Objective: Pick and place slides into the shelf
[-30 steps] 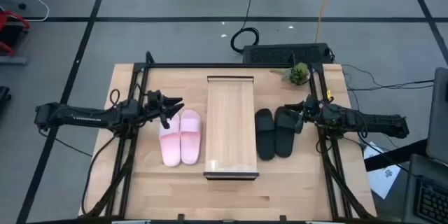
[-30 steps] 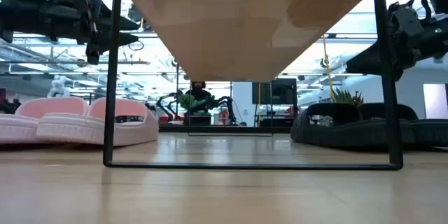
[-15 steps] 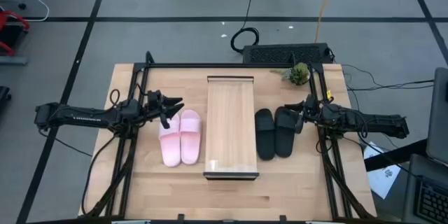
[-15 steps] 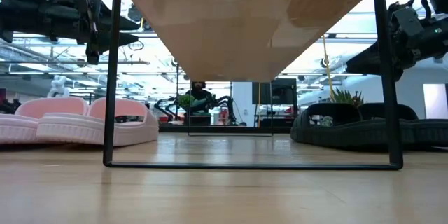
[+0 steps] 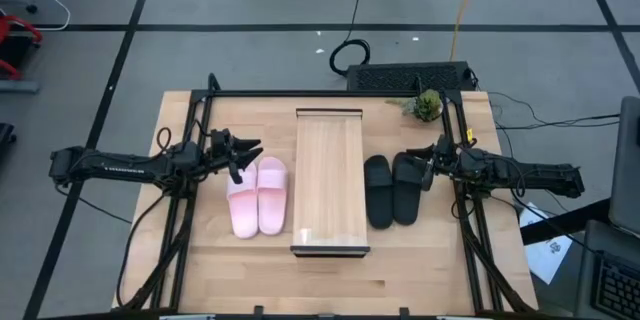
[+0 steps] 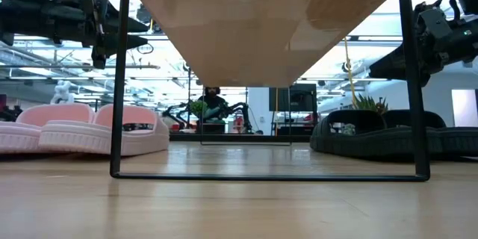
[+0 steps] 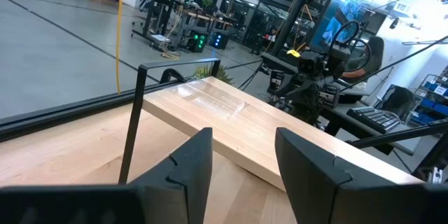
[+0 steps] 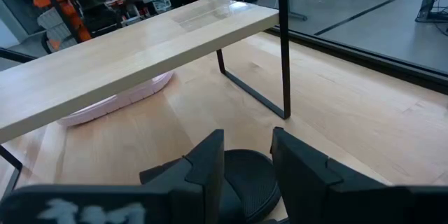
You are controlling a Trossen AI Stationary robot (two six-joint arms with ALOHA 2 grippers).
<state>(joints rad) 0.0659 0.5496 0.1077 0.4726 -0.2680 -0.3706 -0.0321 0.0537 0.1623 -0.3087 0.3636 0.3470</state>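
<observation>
One wooden tabletop (image 5: 200, 260), grey taped floor (image 5: 240, 50), shelf (image 5: 328, 175) centred

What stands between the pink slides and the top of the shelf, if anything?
Nothing visible stands between them. The pink slides lie on the table just left of the shelf, with only a bare strip of table in between. The shelf's top board is bare, but it is raised on a dark frame, so the slides must be lifted up onto it.

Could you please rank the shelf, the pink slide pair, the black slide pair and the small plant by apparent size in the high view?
1. shelf
2. pink slides and black slides: look alike
3. plant
</observation>
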